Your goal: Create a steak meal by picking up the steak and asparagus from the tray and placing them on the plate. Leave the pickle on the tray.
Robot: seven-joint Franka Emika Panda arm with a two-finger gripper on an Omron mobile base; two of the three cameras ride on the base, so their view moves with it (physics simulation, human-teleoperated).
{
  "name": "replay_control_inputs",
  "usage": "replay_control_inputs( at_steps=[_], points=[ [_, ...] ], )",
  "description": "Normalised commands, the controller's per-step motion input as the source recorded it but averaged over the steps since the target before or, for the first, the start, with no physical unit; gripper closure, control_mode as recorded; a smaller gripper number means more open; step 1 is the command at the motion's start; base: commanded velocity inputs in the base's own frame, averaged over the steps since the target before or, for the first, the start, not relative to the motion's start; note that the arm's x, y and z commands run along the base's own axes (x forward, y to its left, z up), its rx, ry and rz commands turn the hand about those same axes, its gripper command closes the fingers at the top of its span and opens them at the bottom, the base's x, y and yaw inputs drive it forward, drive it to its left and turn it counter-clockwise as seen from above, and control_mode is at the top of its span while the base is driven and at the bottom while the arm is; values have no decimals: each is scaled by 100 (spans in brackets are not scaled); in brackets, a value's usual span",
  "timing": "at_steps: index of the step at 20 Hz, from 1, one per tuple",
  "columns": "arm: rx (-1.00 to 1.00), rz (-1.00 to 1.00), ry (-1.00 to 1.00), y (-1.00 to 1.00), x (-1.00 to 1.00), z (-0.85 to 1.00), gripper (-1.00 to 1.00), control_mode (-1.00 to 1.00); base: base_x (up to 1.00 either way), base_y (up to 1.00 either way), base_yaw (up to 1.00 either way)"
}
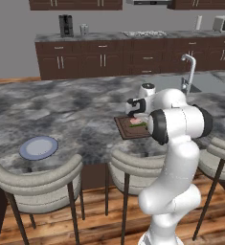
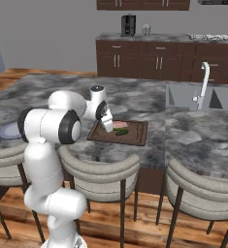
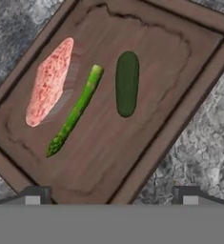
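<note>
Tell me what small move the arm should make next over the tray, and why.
Probably lower the open claw toward the steak, shifting slightly over it. The steak, asparagus and pickle all lie on the tray untouched, the claw hovers above holding nothing, and the plate sits bare farther along the counter.

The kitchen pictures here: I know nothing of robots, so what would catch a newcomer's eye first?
First the big white robot arm, rising between the grey stools and bending over a marble island counter. Its open pincer hangs above a dark brown tray holding a pink steak, a thin asparagus and a stubby pickle, side by side and apart. Far along the counter lies a pale blue plate.
</note>
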Motion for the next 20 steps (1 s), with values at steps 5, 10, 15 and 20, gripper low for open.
replay_control_inputs(
  at_steps=[5, 10, 15, 20],
  points=[
    [1, -7, 0, 0, 38, -30, -100, -100, 0, 0, 0],
    [3, -6, -1, 0, 41, -26, -100, -100, 0, 0, 0],
    [4, -5, -1, -1, 45, -21, -100, -100, 0, 0, 0],
    [7, 0, 2, -12, 45, 0, -100, -100, 0, 0, 0]
  ],
)
